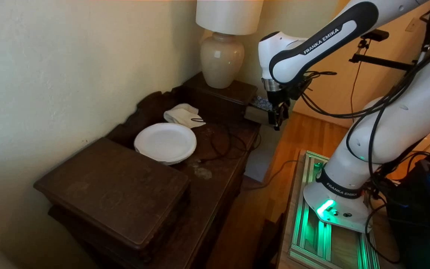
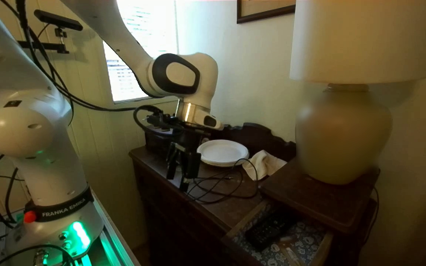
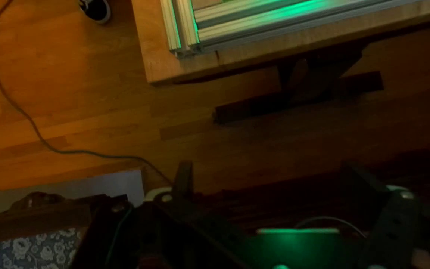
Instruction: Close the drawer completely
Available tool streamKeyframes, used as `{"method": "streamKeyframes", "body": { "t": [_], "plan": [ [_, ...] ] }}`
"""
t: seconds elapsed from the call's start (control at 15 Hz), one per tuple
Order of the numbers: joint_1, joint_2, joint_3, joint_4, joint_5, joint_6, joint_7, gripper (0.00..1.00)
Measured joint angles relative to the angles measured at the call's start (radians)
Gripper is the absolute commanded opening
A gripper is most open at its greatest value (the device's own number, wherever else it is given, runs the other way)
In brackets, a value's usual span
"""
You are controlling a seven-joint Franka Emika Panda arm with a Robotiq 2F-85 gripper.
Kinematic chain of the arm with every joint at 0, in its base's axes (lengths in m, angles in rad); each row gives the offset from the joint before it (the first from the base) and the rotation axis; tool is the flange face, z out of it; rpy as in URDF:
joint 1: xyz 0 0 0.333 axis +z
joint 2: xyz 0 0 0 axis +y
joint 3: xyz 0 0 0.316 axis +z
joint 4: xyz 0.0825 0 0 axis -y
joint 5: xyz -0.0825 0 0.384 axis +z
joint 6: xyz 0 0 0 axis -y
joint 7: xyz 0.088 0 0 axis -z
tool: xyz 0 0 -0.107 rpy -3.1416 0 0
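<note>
The drawer [image 1: 258, 115] is pulled out from the dark wooden stand [image 1: 233, 91] that bears the lamp. In an exterior view its inside [image 2: 311, 234] shows a grey-blue floral lining, with a black remote-like object [image 2: 268, 231] and small items in it. In the wrist view the drawer's front edge [image 3: 39, 222] is at the lower left, with a knob or handle on its outer face. My gripper [image 1: 278, 121] hangs in the air, pointing down, near the dresser's front edge. It is open and empty; its spread fingers show in the wrist view [image 3: 269, 170]. It appears apart from the drawer.
A lamp [image 1: 222, 56] stands on the stand. White plates [image 1: 165, 142], a pale cloth [image 1: 184, 115] and a loose black cable [image 2: 231, 195] lie on the dresser top [image 1: 203, 186]. A raised dark box section [image 1: 114, 186] is at the dresser's far end from the lamp.
</note>
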Motion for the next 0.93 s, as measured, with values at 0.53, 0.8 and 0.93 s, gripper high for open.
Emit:
{"method": "streamKeyframes", "body": {
  "t": [0.53,0.8,0.93],
  "plan": [
    [-0.128,0.236,-0.111,-0.001,-0.36,0.195,0.174,1.0],
    [-0.205,0.344,-0.234,0.0,-0.521,0.443,0.315,1.0],
    [-0.198,0.346,-0.233,0.005,-0.519,0.439,0.312,1.0]
  ]
}}
